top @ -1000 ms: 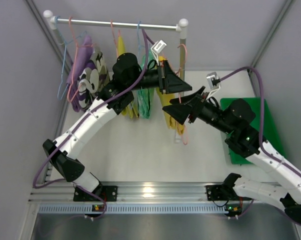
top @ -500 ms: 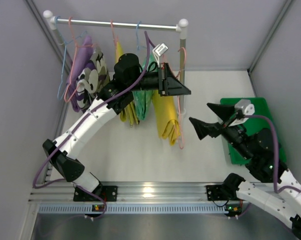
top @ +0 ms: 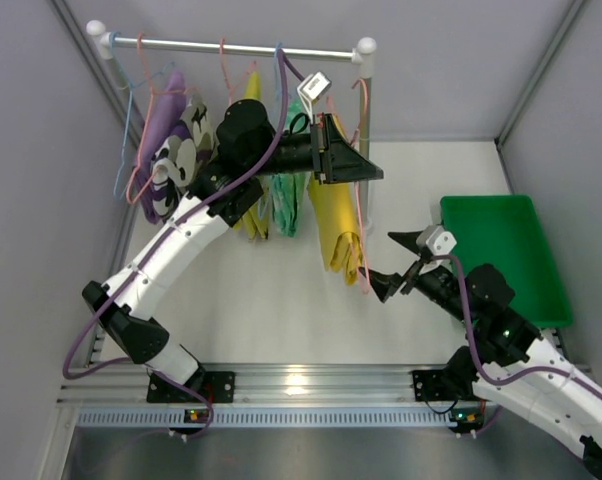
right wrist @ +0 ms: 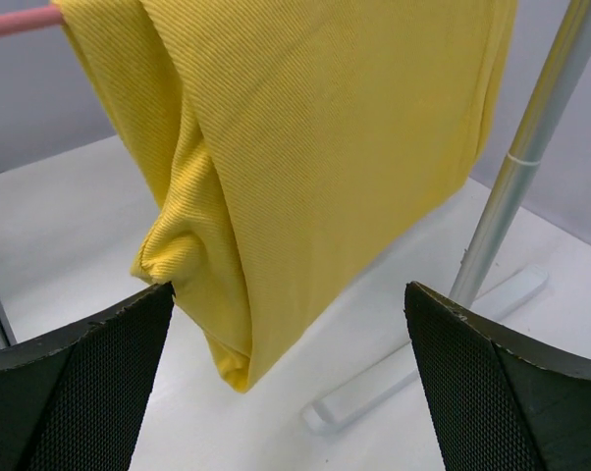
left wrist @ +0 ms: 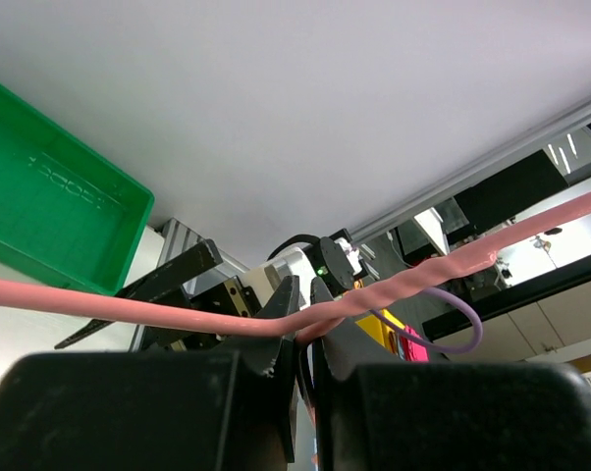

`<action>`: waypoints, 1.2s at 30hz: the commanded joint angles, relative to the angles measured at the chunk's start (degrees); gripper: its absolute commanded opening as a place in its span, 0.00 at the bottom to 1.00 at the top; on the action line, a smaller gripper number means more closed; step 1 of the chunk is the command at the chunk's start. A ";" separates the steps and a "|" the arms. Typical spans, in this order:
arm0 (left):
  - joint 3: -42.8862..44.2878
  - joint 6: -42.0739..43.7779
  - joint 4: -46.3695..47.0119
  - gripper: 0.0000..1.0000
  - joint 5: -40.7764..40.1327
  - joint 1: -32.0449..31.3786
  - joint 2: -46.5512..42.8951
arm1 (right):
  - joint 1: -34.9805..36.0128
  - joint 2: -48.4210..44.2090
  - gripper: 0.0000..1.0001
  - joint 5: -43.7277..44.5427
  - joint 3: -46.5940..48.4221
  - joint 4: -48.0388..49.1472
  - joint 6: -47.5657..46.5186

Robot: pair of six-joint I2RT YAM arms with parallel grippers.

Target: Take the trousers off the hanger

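Observation:
Bright yellow trousers [top: 336,225] [right wrist: 325,128] hang folded over a pink hanger [top: 362,250] [left wrist: 129,306] beside the rack's right post. My left gripper [top: 359,172] [left wrist: 305,289] is shut on the hanger's wire near its top. My right gripper [top: 389,263] [right wrist: 288,288] stands open just right of the trousers' lower end, apart from the cloth, with nothing between its fingers. Mottled mint green trousers [top: 286,205] and olive-yellow trousers [top: 253,215] hang further left, partly hidden by the left arm.
The rail [top: 231,46] also carries a lilac garment [top: 161,125] and a camouflage garment [top: 186,150] at the left. The rack's right post [top: 366,95] [right wrist: 531,137] stands close behind the trousers. A green tray [top: 501,255] [left wrist: 40,216] lies at the right.
My right gripper has drawn back from the yellow trousers toward the near right and spread its jaws wide. The left gripper has kept its hold on the pink hanger.

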 commanded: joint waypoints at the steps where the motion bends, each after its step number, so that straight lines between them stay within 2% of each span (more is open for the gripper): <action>1: 4.45 1.11 10.99 0.00 0.35 -0.05 -2.15 | 0.34 0.42 0.99 -4.37 -0.08 7.87 -1.23; 6: 5.07 1.29 10.73 0.00 0.43 -0.05 -1.98 | 0.60 1.65 0.95 -7.79 -1.04 8.40 -3.69; 15: 4.80 1.73 10.12 0.00 0.35 -0.05 -1.71 | 3.50 1.39 0.96 -11.49 -0.87 6.64 -6.42; 19: 4.98 1.73 10.20 0.00 0.26 -0.14 -1.45 | 5.00 2.18 0.94 -6.23 -0.96 7.87 -7.30; 23: 4.63 1.73 9.85 0.00 0.26 -0.14 -1.71 | 5.00 4.46 0.81 0.00 -0.34 10.85 -7.74; 27: 4.63 1.55 9.94 0.00 0.17 -0.14 -1.62 | 5.00 6.13 0.77 1.69 0.27 12.87 -6.78; 31: 3.84 1.11 10.55 0.00 0.35 -0.14 -2.06 | 5.00 7.89 0.77 1.69 1.68 14.02 -5.46; 36: 3.49 1.20 10.73 0.00 0.43 -0.14 -1.98 | 5.00 7.11 0.87 -3.31 0.54 14.11 -6.07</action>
